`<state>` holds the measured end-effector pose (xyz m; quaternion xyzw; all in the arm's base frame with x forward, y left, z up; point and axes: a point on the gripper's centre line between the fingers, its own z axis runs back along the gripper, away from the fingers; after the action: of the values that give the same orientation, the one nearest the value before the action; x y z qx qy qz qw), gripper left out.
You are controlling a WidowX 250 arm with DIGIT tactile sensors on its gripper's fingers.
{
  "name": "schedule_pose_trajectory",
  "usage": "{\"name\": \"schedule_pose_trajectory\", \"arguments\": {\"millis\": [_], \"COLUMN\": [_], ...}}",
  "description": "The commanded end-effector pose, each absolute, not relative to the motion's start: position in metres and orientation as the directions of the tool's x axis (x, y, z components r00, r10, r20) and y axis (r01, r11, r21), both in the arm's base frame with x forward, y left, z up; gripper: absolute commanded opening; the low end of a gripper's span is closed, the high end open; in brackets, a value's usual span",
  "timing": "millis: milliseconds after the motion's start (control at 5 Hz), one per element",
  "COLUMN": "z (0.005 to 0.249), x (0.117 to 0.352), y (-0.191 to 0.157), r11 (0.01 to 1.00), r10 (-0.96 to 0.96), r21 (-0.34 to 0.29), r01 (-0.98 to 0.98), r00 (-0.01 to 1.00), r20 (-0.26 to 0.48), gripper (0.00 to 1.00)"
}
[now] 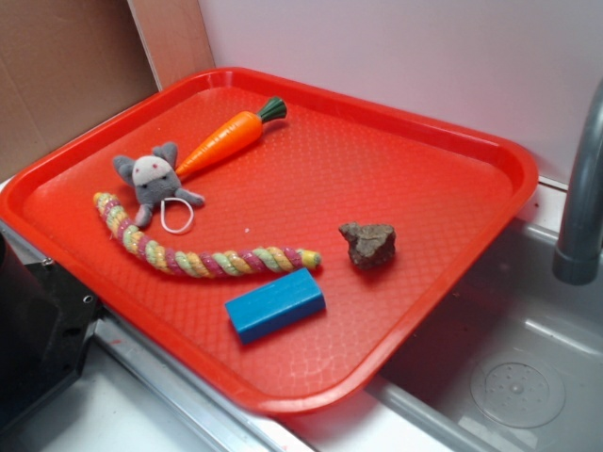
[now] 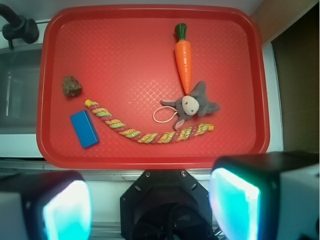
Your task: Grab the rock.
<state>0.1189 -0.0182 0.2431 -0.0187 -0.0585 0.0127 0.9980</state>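
In the exterior view, the rock [image 1: 368, 244] is seen lying free on a red tray [image 1: 452, 141], toward four o'clock of centre, with a blue block [image 1: 275, 303] near it at seven o'clock and a rope toy [image 1: 193, 252] ending just beside it. No tool is seen here. The tray rests partly over a grey sink [image 1: 513, 377]; a pale wall stands behind. In the wrist view, the rock [image 2: 71, 85] sits at the tray's nine o'clock edge, the tool [image 2: 150, 200] spread wide and empty at six o'clock. A clean descent, clear of block and rope, would be advised.
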Motion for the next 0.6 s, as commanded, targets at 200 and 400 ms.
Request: {"name": "schedule_pose_trajectory", "arguments": {"millis": [200,400], "z": [0.2403,0.2391], "x": [0.1247,0.1289], "y": [-0.0189,-0.0247], "r11": [0.998,0.981], "r10": [-0.036,-0.187], "r21": [-0.039,-0.015], "r01": [0.042,0.192], "r00": [0.992,0.968], "r20": [0.125,0.167], "gripper": [1.0,1.0]}}
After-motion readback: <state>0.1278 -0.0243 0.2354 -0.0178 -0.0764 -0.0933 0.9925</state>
